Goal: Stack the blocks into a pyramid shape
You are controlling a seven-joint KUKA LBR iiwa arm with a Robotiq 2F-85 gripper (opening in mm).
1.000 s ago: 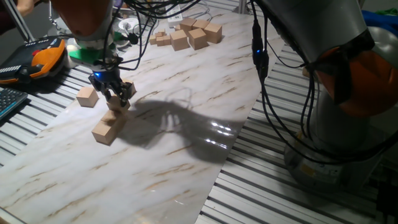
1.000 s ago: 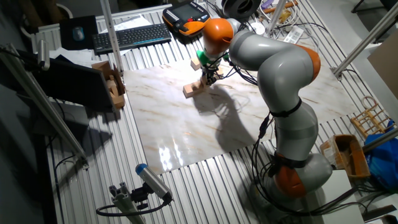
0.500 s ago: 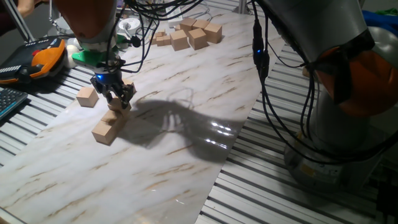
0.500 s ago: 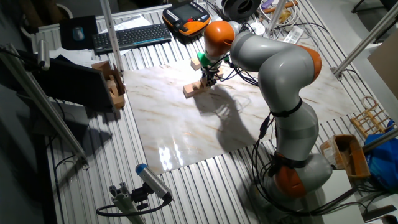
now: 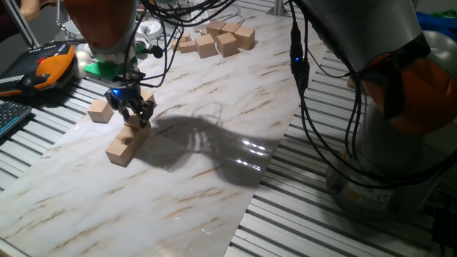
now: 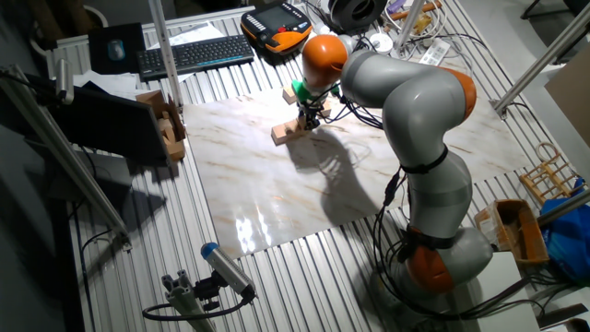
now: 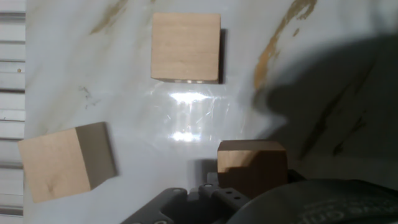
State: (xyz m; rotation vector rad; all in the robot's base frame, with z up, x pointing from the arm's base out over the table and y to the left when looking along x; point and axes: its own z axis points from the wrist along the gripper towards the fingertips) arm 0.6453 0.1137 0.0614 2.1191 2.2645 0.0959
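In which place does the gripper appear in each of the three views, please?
One fixed view: the gripper is at upper left, pointing down over a tan block.
The other fixed view: it is at upper centre, below the arm's orange joint.
Hand view: only its dark body shows, at the bottom edge.
Shared landmark: the marbled board under it.

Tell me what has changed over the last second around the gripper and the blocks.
The gripper has come down slightly and stayed over the two-block heap. It is holding a block. The heap, the single block beside it and the far cluster of blocks have not moved.
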